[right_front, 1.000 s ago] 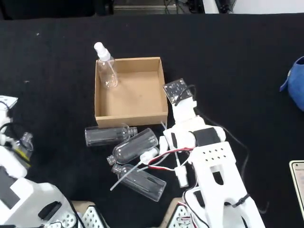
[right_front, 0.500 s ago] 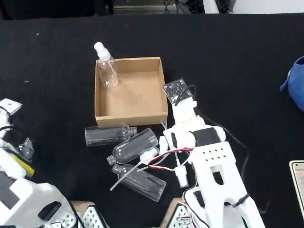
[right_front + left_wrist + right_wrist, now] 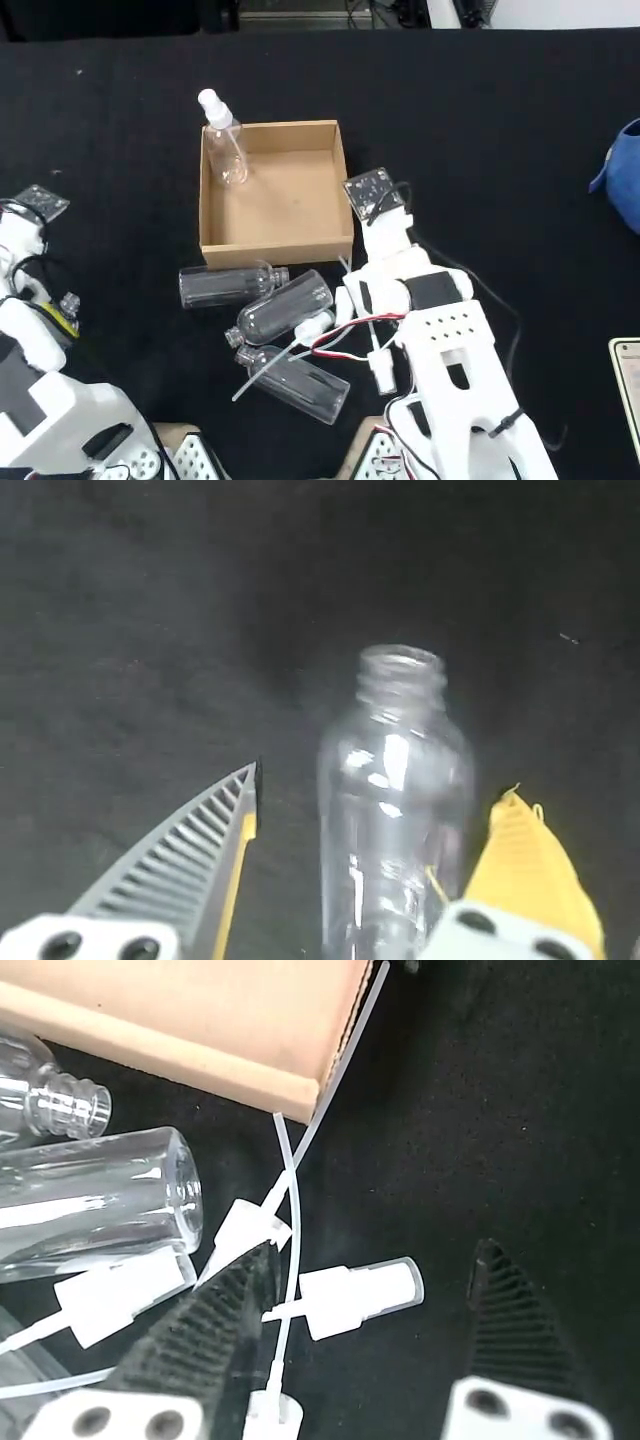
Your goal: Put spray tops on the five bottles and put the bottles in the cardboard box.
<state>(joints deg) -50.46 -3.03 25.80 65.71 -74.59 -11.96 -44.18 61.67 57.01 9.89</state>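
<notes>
Bottle [image 3: 395,780] first: well to the left of the cardboard box [image 3: 275,243], the left jaws stand open around its body, neck open. At the box's far left corner leans one capped bottle [image 3: 226,150]; three uncapped bottles [image 3: 285,308] lie just before its front wall. Off its near right corner the right jaws hang spread over a spray top [image 3: 355,1298]. We should close squarely on its cap, clear of the tangled tubes [image 3: 290,1175], so it lifts alone.
</notes>
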